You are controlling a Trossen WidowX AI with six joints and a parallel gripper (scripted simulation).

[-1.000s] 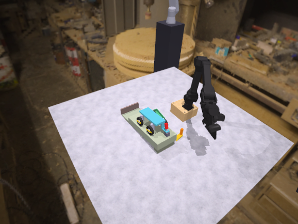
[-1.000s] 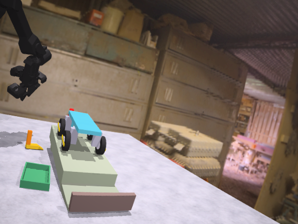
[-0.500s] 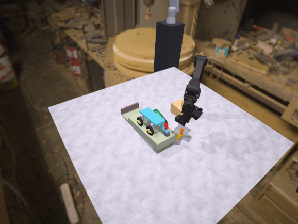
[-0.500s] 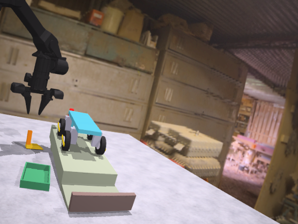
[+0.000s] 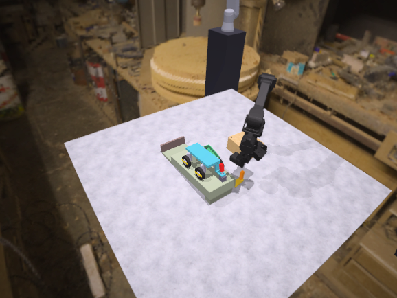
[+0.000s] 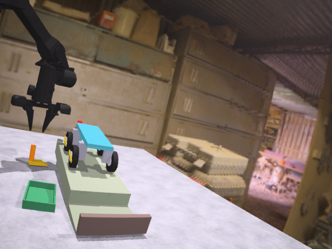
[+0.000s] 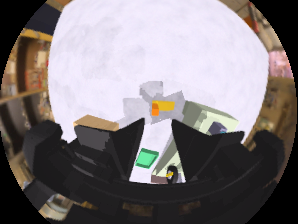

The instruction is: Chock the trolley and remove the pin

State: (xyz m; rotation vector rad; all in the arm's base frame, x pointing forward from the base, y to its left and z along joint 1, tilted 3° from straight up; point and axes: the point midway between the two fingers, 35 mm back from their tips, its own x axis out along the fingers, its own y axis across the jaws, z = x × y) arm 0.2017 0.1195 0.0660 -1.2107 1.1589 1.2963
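My gripper (image 5: pixel 244 164) (image 6: pixel 37 131) (image 7: pixel 158 121) is partly open and empty, pointing down above the chock. The chock (image 5: pixel 242 176) (image 6: pixel 33 153) (image 7: pixel 165 105) stands on the table beside the ramp's uphill end, its orange handle upright. The blue-topped trolley (image 5: pixel 202 154) (image 6: pixel 95 136) stands on the ramp (image 5: pixel 220 187) (image 6: pixel 97 183) (image 7: pixel 205 115). The red-headed stop pin (image 5: pixel 221 167) (image 6: pixel 80 121) is upright at the trolley's uphill end. The green tray (image 6: pixel 38 206) (image 7: pixel 147 158) is empty beside the ramp; the trolley mostly hides it in the top view.
A brown end board (image 5: pixel 172 144) (image 6: pixel 115 225) stands across the ramp's low end. A wooden block (image 5: pixel 233 142) (image 7: pixel 95 122) is under the arm's base. The ramp's side lies between the chock and the trolley's wheels.
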